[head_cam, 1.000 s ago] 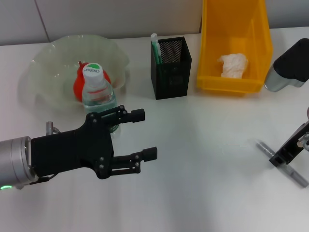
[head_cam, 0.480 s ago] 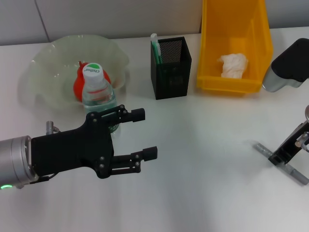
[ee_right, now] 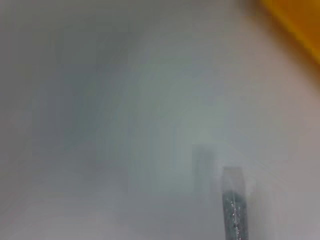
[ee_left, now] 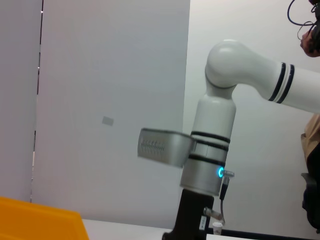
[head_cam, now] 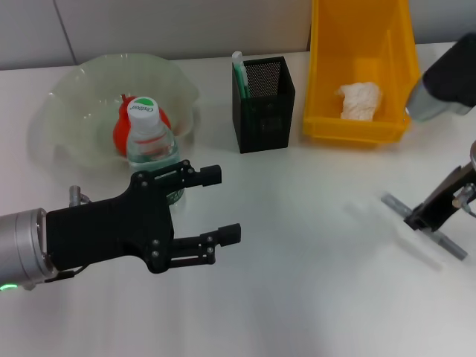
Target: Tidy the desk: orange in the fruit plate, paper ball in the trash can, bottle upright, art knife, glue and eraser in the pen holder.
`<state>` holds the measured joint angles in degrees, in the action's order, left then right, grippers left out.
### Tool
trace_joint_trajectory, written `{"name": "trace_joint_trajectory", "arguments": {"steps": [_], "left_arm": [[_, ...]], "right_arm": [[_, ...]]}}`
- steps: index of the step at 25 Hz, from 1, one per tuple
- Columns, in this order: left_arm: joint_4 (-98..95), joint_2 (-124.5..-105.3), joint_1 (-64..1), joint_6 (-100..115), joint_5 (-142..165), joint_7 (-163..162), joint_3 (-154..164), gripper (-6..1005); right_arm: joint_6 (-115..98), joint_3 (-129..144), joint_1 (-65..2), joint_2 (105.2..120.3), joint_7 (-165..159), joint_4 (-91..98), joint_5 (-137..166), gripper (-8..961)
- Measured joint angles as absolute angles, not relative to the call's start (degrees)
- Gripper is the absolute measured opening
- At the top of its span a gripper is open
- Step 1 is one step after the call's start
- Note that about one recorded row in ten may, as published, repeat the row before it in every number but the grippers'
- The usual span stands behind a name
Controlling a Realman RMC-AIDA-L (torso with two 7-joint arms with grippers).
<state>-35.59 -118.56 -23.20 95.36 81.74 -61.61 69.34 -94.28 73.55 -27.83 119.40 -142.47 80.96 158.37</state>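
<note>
From the head camera: my left gripper (head_cam: 220,204) hangs with fingers spread wide and empty, the bottle (head_cam: 151,147) upright just behind them. My right gripper (head_cam: 421,221) is clamped on the knife (head_cam: 425,227), lifted above the table (head_cam: 312,282).

Left wrist camera: my right arm (ee_left: 220,145) and a corner of the yellow bin.

Right wrist camera: the knife's grey tip (ee_right: 234,212), blurred.
</note>
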Motion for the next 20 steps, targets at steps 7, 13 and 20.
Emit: {"name": "trace_joint_trajectory", "arguments": {"steps": [7,13,20], "left_arm": [[-35.6,-118.56,-23.3,95.4,81.7,-61.5,69.6,810],[-35.6,-118.56,-23.1,95.4,81.7,-61.3,69.6,810],[-35.6,-118.56,-22.9,95.4,81.5,-60.9,69.7,810]], "right_arm": [[-94.8,73.4,-27.1,119.28,-143.0,86.5,156.2,134],[-91.8,71.6,-27.2,119.24,-142.6,90.9,151.7,133],[-86.8,69.5,-26.7,119.15,-140.8,94.8,147.4,132]]}}
